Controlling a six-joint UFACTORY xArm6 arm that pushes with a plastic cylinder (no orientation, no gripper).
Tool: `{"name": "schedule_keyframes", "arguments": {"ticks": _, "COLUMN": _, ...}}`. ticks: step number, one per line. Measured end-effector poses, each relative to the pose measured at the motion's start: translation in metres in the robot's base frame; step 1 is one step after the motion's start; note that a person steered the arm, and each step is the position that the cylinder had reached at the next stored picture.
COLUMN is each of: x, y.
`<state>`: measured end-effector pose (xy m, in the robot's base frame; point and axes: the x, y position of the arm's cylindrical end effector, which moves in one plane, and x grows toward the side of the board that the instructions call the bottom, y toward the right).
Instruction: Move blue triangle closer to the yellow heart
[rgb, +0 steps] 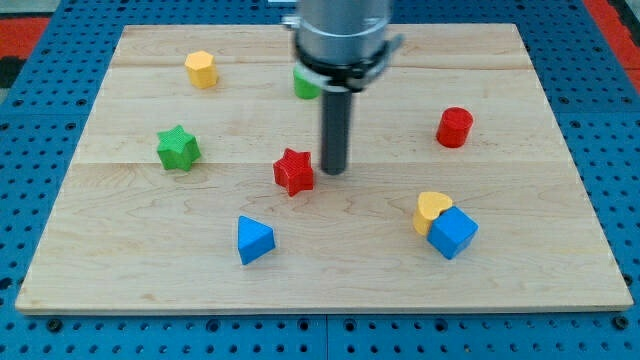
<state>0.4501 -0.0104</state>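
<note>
The blue triangle (254, 240) lies on the wooden board toward the view's bottom, left of centre. The yellow heart (432, 209) sits to the view's right of it, touching a blue cube (453, 233) at its lower right. My tip (333, 170) is near the board's centre, just right of the red star (294, 172), above and to the right of the blue triangle, well left of the yellow heart.
A green star (178, 148) is at the left. A yellow hexagon block (201, 69) is at the top left. A green block (305, 84) is partly hidden behind the arm. A red cylinder (454, 127) is at the right.
</note>
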Motion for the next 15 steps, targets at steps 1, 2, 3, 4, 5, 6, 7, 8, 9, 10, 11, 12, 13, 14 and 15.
{"name": "schedule_keyframes", "arguments": {"ticks": 1, "x": 0.032, "y": -0.017}}
{"name": "schedule_keyframes", "arguments": {"ticks": 2, "x": 0.043, "y": -0.04}}
{"name": "schedule_keyframes", "arguments": {"ticks": 3, "x": 0.043, "y": -0.091}}
{"name": "schedule_keyframes", "arguments": {"ticks": 4, "x": 0.044, "y": -0.117}}
{"name": "schedule_keyframes", "arguments": {"ticks": 5, "x": 0.067, "y": -0.122}}
{"name": "schedule_keyframes", "arguments": {"ticks": 6, "x": 0.103, "y": -0.122}}
{"name": "schedule_keyframes", "arguments": {"ticks": 7, "x": 0.112, "y": -0.119}}
{"name": "schedule_keyframes", "arguments": {"ticks": 8, "x": 0.117, "y": -0.095}}
{"name": "schedule_keyframes", "arguments": {"ticks": 9, "x": 0.114, "y": -0.057}}
{"name": "schedule_keyframes", "arguments": {"ticks": 10, "x": 0.114, "y": -0.053}}
{"name": "schedule_keyframes", "arguments": {"ticks": 11, "x": 0.107, "y": -0.055}}
{"name": "schedule_keyframes", "arguments": {"ticks": 12, "x": 0.105, "y": -0.051}}
{"name": "schedule_keyframes", "arguments": {"ticks": 13, "x": 0.089, "y": -0.05}}
{"name": "schedule_keyframes", "arguments": {"ticks": 14, "x": 0.074, "y": -0.05}}
{"name": "schedule_keyframes", "arguments": {"ticks": 15, "x": 0.074, "y": -0.041}}
